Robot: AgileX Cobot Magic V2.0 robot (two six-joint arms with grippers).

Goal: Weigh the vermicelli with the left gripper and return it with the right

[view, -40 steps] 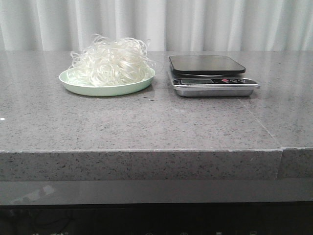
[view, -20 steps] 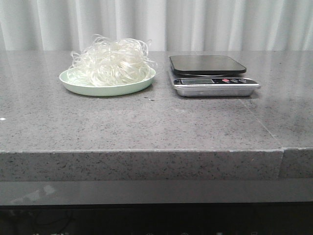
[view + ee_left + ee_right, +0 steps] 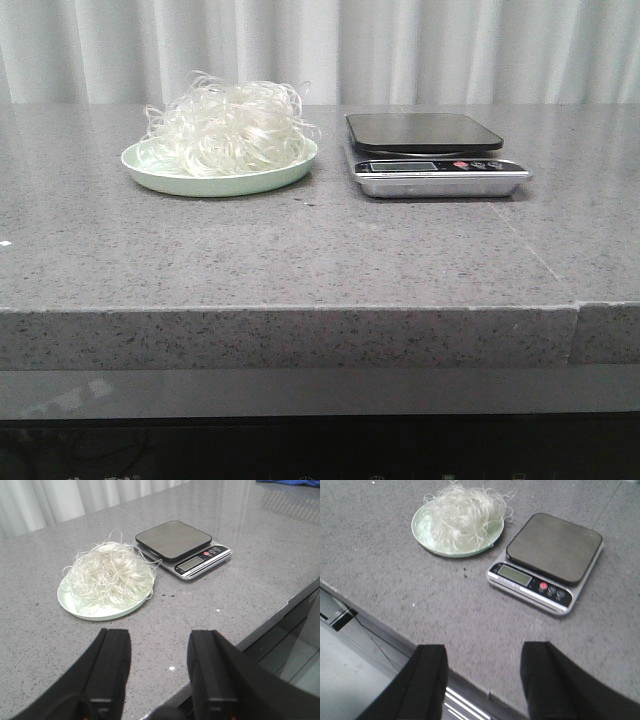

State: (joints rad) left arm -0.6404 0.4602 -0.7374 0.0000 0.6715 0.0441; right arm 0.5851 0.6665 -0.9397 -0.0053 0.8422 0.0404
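The vermicelli is a fluffy whitish tangle heaped on a pale green plate at the back left of the grey table. It also shows in the left wrist view and the right wrist view. A silver kitchen scale with a black platform stands to the plate's right, bare. My left gripper is open and empty above the table's front edge, short of the plate. My right gripper is open and empty over the front edge, short of the scale. Neither gripper shows in the front view.
White curtains hang behind the table. A seam runs through the tabletop on the right. The table's front edge drops to a dark lower panel. A blue cloth lies at the far corner in the left wrist view.
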